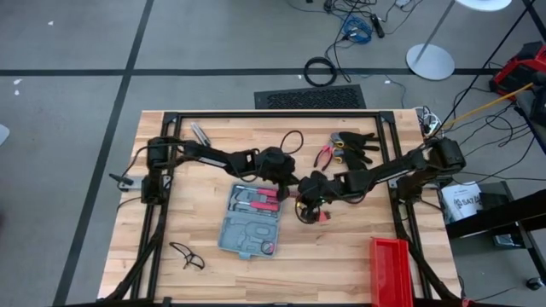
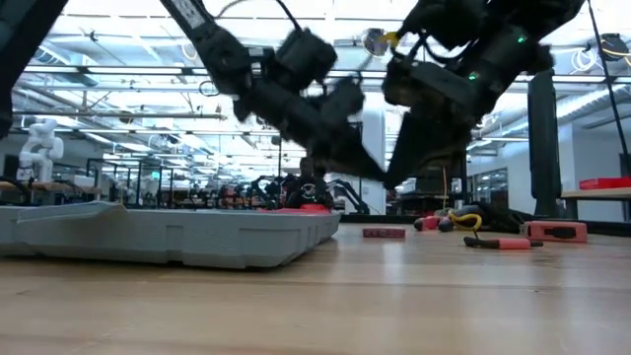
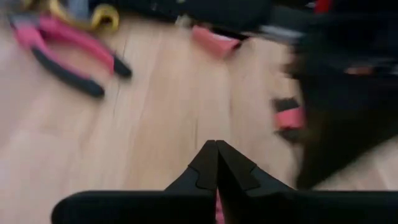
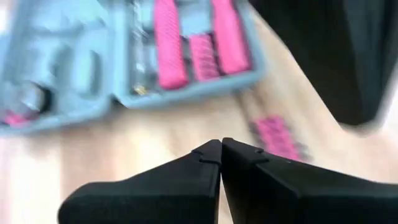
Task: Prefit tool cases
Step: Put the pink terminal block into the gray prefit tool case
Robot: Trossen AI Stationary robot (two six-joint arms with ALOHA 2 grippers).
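Observation:
The blue-grey tool case [image 1: 247, 222] lies open and flat on the wooden table, with red-handled tools in its grey tray [image 4: 124, 56]; in the low view the case [image 2: 168, 232] sits in the left foreground. My left gripper [image 1: 283, 177] hovers by the case's far right corner, fingers shut [image 3: 216, 155]. My right gripper [image 1: 309, 194] hovers just right of the case, also shut [image 4: 221, 149]. A small red ribbed piece [image 1: 324, 215] lies on the table under the right gripper, also seen in the right wrist view [image 4: 277, 137].
Red-handled pliers [image 1: 327, 156] and a pair of black gloves [image 1: 358, 145] lie toward the far edge. A metal tool [image 1: 200, 134] is far left. Black wire-like frames [image 1: 186, 256] lie near left. A red bin [image 1: 392, 269] stands at the near right corner.

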